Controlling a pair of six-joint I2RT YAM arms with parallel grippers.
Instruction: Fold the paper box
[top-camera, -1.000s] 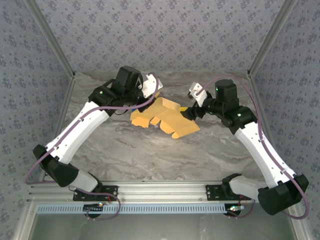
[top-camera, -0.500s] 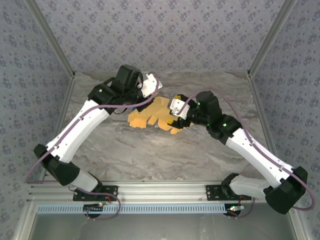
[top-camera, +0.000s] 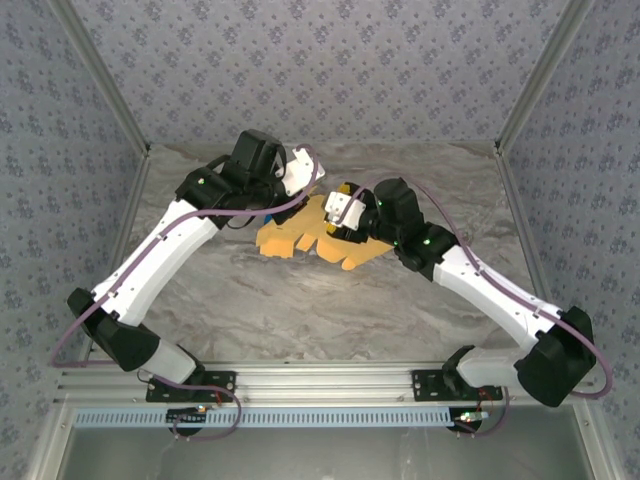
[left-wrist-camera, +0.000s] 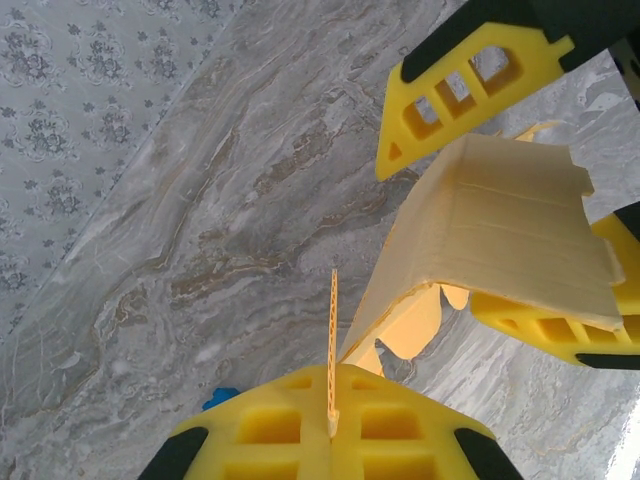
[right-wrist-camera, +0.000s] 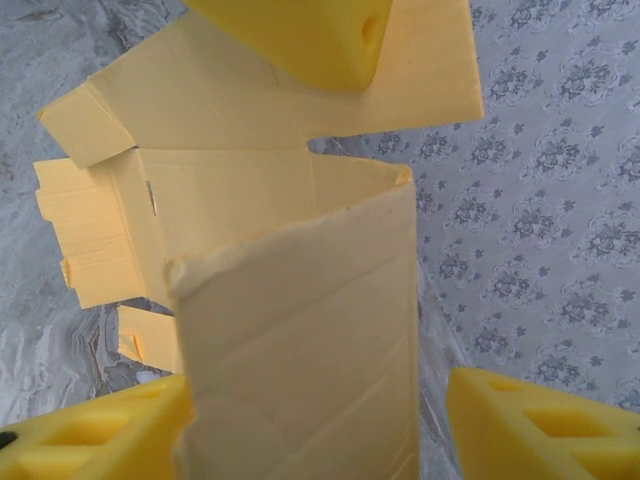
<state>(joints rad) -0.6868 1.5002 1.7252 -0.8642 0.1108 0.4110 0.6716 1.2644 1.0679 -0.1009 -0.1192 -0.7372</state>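
Marbled table (top-camera: 300, 310) with paper box (top-camera: 288, 238)

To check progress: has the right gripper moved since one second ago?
Yes. The right gripper moved left, away from the right frame post, over the paper box.

paper box (top-camera: 283, 238) held above table (top-camera: 300, 310); left gripper (top-camera: 316, 197) at its far edge, right gripper (top-camera: 338, 222) over it.
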